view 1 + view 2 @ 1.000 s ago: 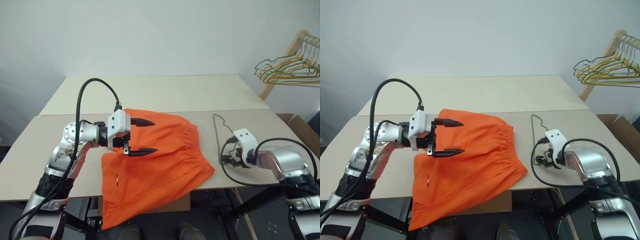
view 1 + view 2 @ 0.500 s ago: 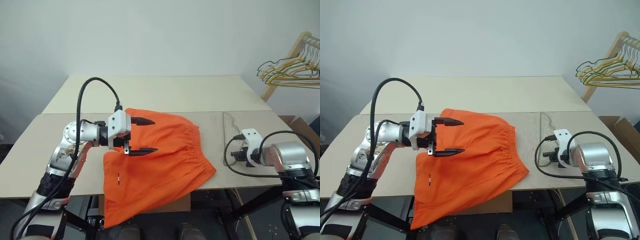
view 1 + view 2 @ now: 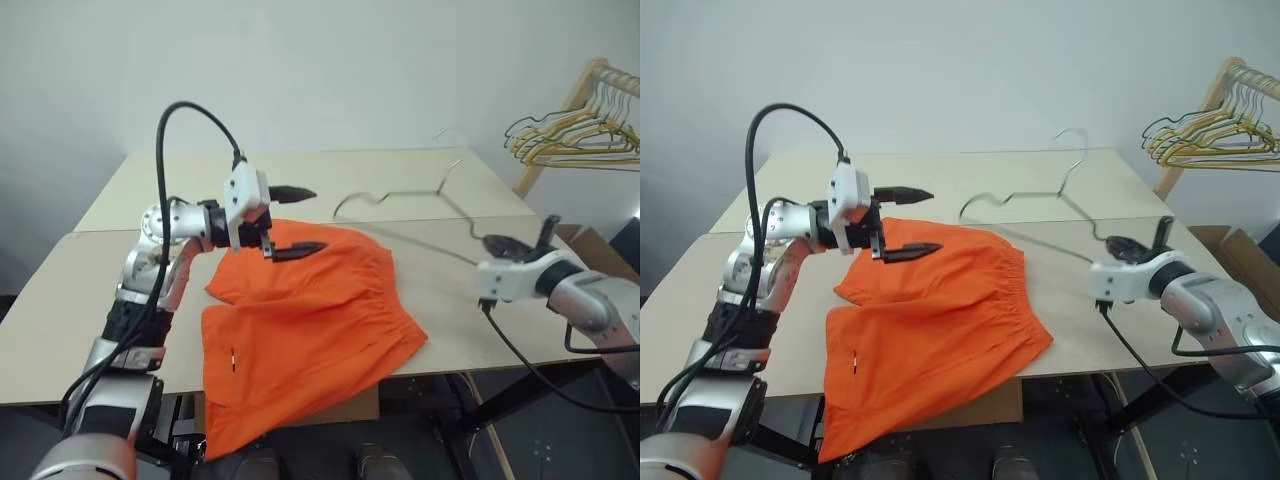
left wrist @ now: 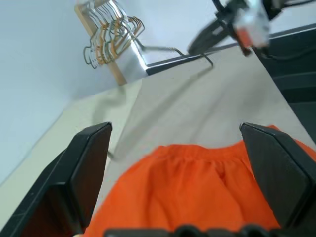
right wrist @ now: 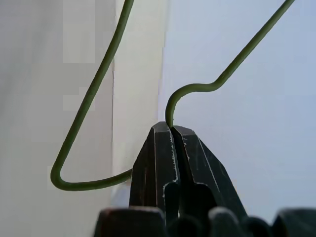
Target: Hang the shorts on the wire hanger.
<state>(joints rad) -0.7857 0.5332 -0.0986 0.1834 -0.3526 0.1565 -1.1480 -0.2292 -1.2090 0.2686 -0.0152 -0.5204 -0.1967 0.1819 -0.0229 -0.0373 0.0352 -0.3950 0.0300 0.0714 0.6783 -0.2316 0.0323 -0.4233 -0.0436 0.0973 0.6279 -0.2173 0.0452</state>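
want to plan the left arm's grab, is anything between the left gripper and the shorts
Nothing visible. The left gripper hangs open just above the shorts, with only air between them. The wire hanger is off to the side in the right gripper.

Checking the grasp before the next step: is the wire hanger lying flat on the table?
No, the right gripper is shut on the wire hanger and holds it in the air above the table.

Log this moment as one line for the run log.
right claw: shut on wire hanger, raised | left claw: open above shorts | shorts: on table, unhung
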